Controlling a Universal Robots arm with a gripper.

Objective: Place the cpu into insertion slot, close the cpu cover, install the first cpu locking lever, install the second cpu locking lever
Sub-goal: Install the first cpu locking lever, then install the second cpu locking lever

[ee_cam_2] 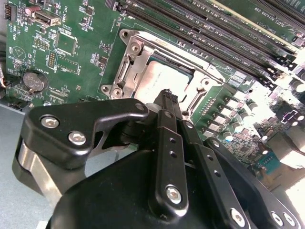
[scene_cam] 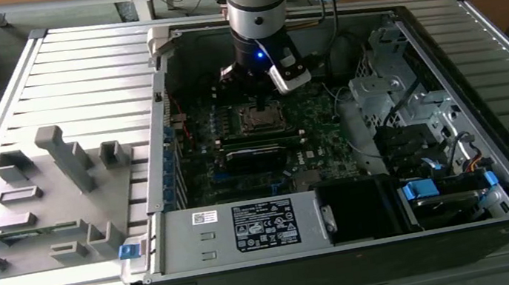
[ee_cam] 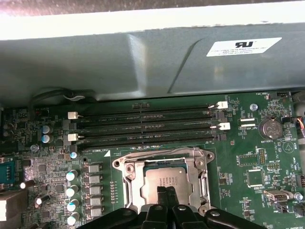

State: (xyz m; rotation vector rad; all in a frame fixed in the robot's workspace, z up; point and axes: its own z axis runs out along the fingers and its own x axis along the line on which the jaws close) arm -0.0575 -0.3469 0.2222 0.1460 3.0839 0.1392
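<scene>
The cpu (ee_cam: pixel 167 180), a silver-tan square chip, sits in the insertion slot (ee_cam: pixel 125 168) on the green motherboard (ee_cam: pixel 248 157). The silver cpu cover (ee_cam: pixel 135 177) lies flat around it, and the chip's top shows through its window. My gripper (ee_cam: pixel 167 192) is shut, its two black fingers pressed together with nothing seen between them. The tips hover at the chip's near edge, touching or just above the cover. In the second wrist view the gripper (ee_cam_2: pixel 167 95) points at the cpu (ee_cam_2: pixel 159 80) inside the cpu cover (ee_cam_2: pixel 131 67). In the exterior view the gripper (scene_cam: pixel 261 105) hangs over the cpu (scene_cam: pixel 262 117).
Long black memory slots (ee_cam: pixel 143 126) run beside the socket, close to the grey case wall (ee_cam: pixel 143 62). A heatsink block (scene_cam: pixel 257 158), the drive cage (scene_cam: pixel 377 88) with cables, and the power supply (scene_cam: pixel 237 229) crowd the case. A grey fixture tray (scene_cam: pixel 44 202) lies on the exterior view's left.
</scene>
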